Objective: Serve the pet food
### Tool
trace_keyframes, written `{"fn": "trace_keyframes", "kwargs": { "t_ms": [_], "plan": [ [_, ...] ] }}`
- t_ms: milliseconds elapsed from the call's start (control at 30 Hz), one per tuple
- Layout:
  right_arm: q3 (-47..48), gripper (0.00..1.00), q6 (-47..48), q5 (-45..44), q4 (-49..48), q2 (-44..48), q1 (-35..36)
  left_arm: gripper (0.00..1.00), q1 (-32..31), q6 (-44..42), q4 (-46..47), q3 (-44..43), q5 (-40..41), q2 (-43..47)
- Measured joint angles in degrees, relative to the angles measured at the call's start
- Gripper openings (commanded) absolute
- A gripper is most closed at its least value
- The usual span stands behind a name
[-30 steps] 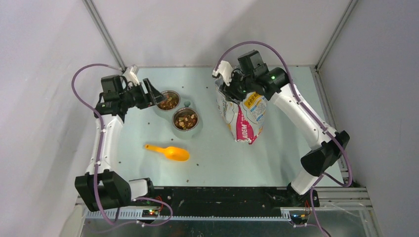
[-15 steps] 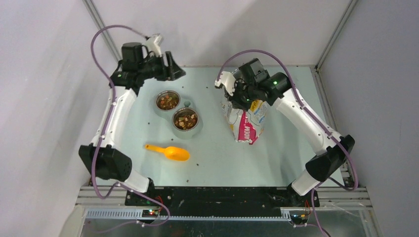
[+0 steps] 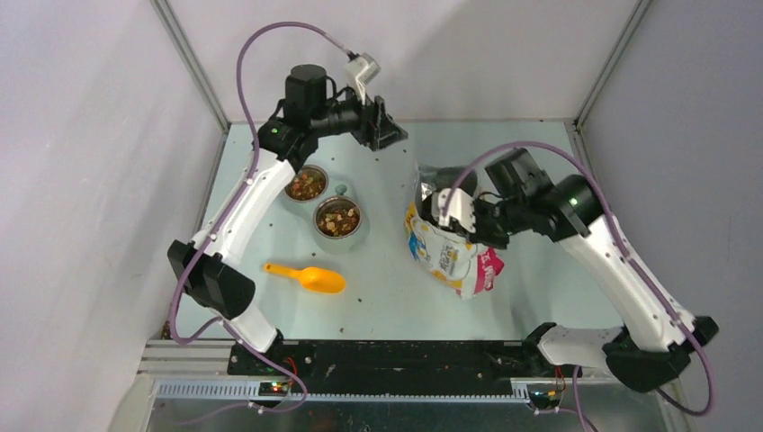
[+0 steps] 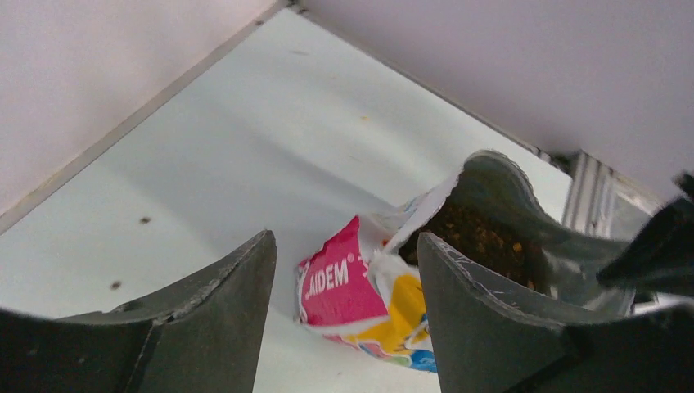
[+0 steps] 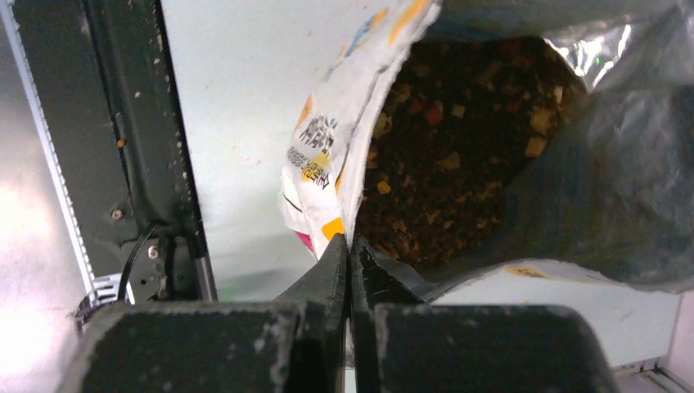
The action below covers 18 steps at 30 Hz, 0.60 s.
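Left gripper [image 4: 344, 246]: jaws spread, empty, hovering over the 12 o'clock edge of the table [image 3: 387, 270]. Right gripper [image 5: 350, 244]: jaws pressed together, pinching the rim of the open pet food bag [image 3: 454, 256], which leans at 3 o'clock of the steel bowls [image 3: 318, 221]. Pet food [image 5: 458, 147] lies inside the bag and in both bowls. The orange scoop [image 3: 310, 277] lies at 6 o'clock of the bowls.

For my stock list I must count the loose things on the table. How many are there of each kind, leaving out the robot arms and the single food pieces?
Steel bowl: 2
Orange scoop: 1
Food bag: 1
Total: 4
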<state>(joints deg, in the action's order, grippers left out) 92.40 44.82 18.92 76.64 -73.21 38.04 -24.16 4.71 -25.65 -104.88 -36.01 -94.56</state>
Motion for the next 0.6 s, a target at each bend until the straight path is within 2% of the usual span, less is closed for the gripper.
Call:
{"fn": "trace_keyframes", "kwargs": {
  "t_ms": [167, 333, 433, 600],
  "plan": [
    [-6.08, 0.00, 3.15, 1.20, 1.33, 8.09, -3.67, 0.73, -1.75, -10.73, -0.76, 2.91, -8.02, 0.57],
    [-8.44, 0.45, 4.74, 1.05, -0.61, 11.34, -5.95, 0.77, -1.62, -30.88, -11.04, 2.60, -13.27, 0.87],
    [-8.46, 0.58, 5.03, 1.36, -2.99, 13.03, -6.05, 0.77, -1.90, -41.79, -19.74, 0.11, -14.60, 0.59],
    [-7.58, 0.69, 4.33, 3.26, -3.91, 14.75, -6.16, 0.78, -3.45, -57.77, -34.01, -9.35, -15.45, -2.01]
  ]
}}
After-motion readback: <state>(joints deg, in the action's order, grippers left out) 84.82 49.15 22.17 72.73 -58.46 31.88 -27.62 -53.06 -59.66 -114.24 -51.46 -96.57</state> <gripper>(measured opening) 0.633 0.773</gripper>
